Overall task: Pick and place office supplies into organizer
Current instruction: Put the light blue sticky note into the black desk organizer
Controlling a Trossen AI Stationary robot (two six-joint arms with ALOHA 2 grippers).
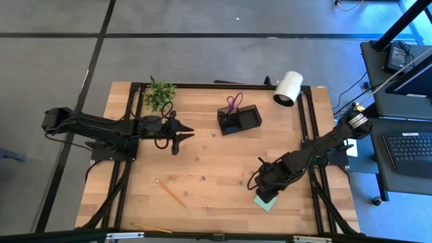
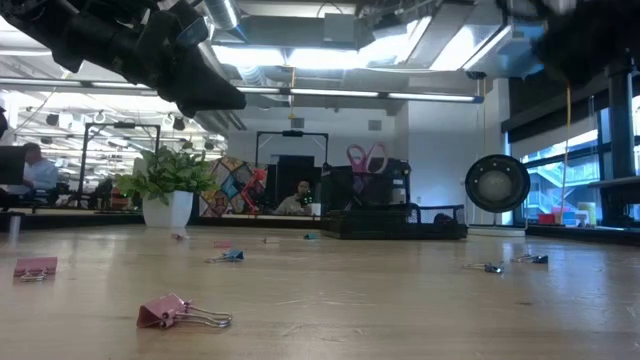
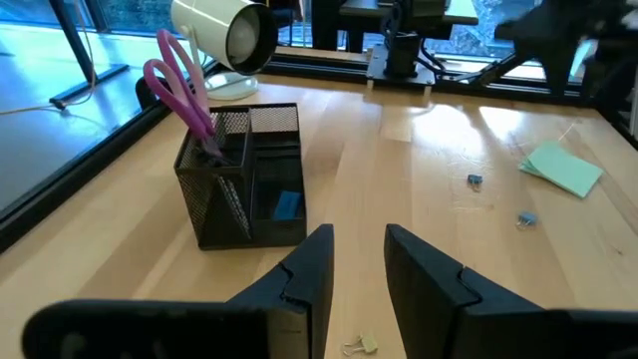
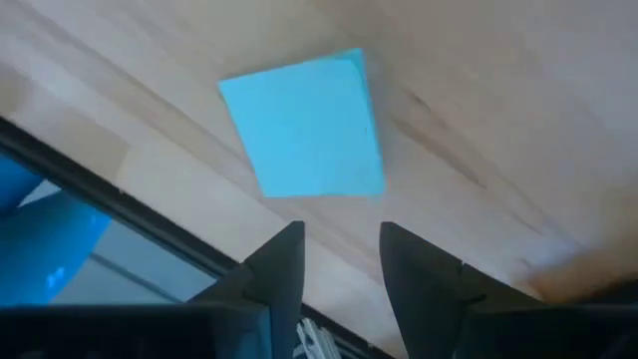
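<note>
Wooden table [image 1: 216, 175]: right claw [image 1: 268, 194] parted over sticky-note pad [image 1: 265, 202]; left claw [image 1: 183, 135] parted near organizer [image 1: 239, 119].

Grey concrete floor [image 1: 202, 54], side desk with keyboard [image 1: 412, 145], bright ceiling lights [image 2: 300, 55]

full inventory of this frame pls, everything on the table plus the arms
organizer: 1, black mesh, far centre of table
scissors: 1, purple handles, standing in the organizer's tall part
sticky-note pad: 1, light green, near right, under the right pincer
pencils: 2, orange near left; yellow at near edge
binder clips: several, pink and blue, scattered on the table
plant: 1, green, far left
lamp: 1, white, far right
table: 1, light wood
people: 2, seated in the room behind
left pincer: open, left of centre, empty
right pincer: open, above the pad
</note>
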